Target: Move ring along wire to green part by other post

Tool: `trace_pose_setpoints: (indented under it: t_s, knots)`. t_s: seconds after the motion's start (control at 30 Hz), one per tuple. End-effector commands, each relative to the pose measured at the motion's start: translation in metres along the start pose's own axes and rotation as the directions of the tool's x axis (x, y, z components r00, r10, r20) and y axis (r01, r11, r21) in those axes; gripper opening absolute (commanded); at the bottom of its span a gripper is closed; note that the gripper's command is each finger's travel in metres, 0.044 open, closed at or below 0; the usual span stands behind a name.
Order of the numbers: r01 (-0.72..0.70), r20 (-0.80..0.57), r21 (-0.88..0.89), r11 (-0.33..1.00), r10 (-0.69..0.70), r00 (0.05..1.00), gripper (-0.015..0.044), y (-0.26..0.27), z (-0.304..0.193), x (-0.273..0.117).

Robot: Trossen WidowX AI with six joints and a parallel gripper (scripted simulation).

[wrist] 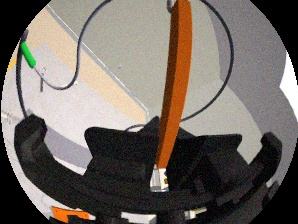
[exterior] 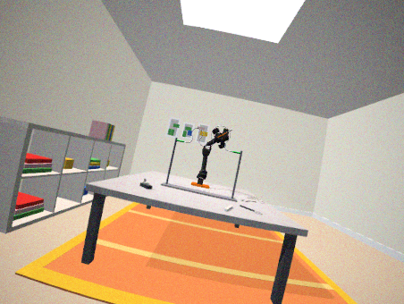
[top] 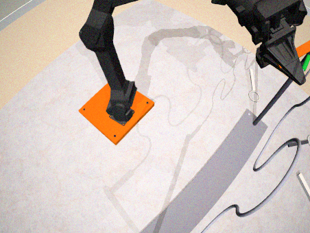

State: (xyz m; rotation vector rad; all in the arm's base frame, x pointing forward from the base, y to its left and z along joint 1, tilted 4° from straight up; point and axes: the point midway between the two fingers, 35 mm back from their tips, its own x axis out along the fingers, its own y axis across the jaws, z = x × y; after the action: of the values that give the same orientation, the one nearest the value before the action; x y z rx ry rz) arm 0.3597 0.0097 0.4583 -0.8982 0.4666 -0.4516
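My gripper [top: 288, 66] [wrist: 159, 119] [exterior: 222, 133] is shut on the lower end of the orange handle [top: 304, 48] [wrist: 174, 76]. A green part of the wire [top: 306, 64] [wrist: 28, 52] shows close to the gripper, by the top of a dark post [top: 272, 103]. The thick curved wire [top: 274, 151] winds on down the top view, to the right of the grey base strip [top: 212, 178]. The room view shows both posts [exterior: 172, 163] [exterior: 237, 173].
The arm's orange mounting plate [top: 99, 114] sits on the table with the arm rising from it. A small white rod with a ring [top: 253, 86] and another white rod [top: 304, 183] lie on the table. A shelf unit [exterior: 45, 174] stands left of the table.
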Motion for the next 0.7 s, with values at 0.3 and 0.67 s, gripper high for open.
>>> trace_pose_setpoints:
  t_s: [0.3, 0.67]
  knots:
    - [0.069, 0.021, -0.141, 0.988, -0.067, 0.998, -0.015, -0.0069, -0.0011, -0.0005]
    - [0.123, 0.046, -0.254, 0.959, -0.116, 0.992, -0.015, -0.0117, 0.0, -0.0003]
